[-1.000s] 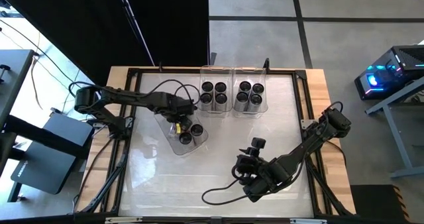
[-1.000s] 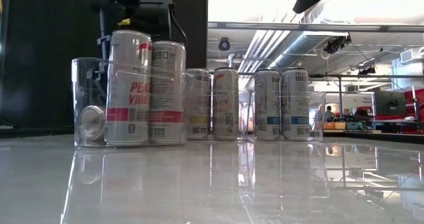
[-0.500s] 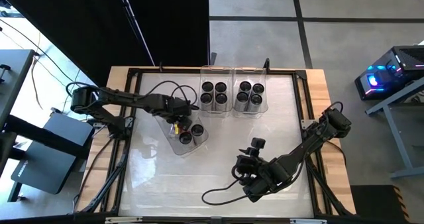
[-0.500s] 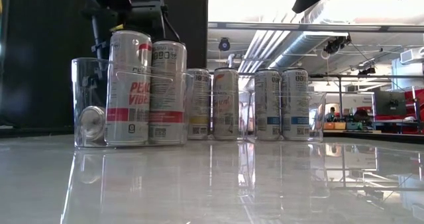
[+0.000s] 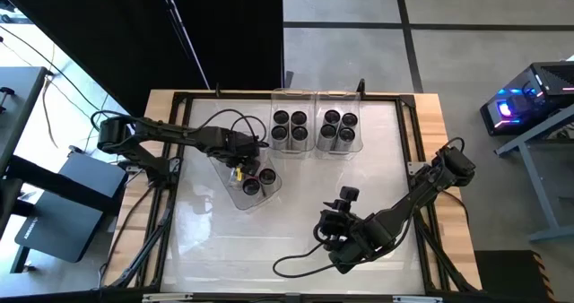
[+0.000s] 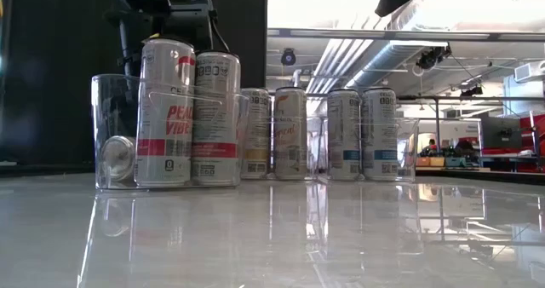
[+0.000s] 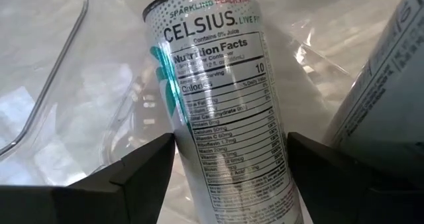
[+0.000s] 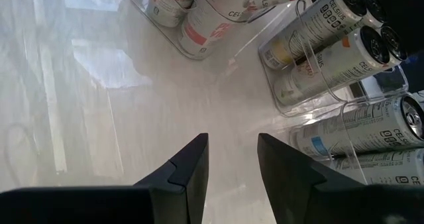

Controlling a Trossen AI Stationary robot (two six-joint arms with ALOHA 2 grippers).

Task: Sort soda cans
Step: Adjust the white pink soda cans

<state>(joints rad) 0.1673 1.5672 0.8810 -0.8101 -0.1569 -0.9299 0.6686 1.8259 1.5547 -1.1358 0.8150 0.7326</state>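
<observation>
My left gripper (image 5: 240, 164) sits over the left bin (image 5: 235, 195), the one lying askew near the table's (image 5: 296, 240) left-middle. Its fingers (image 7: 132, 177) are spread, one on each side of a can lying on its side without pressing it; the can lies free between them, label facing my wrist camera. Two more cans (image 5: 258, 179) stand upright in the same bin just beside it, and from table height the can (image 6: 118, 158) between my fingers lies on its side at that bin's left end.

At the table's far edge, the middle bin (image 5: 291, 97) holds four upright cans (image 5: 290, 126), and the right bin (image 5: 339, 97), touching it, holds another four (image 5: 339, 128).

My right gripper (image 5: 343, 238) waits raised over the near right part of the table, well apart from all three bins. Its fingers (image 8: 189, 174) stand partly apart with nothing between them but bare tabletop.
</observation>
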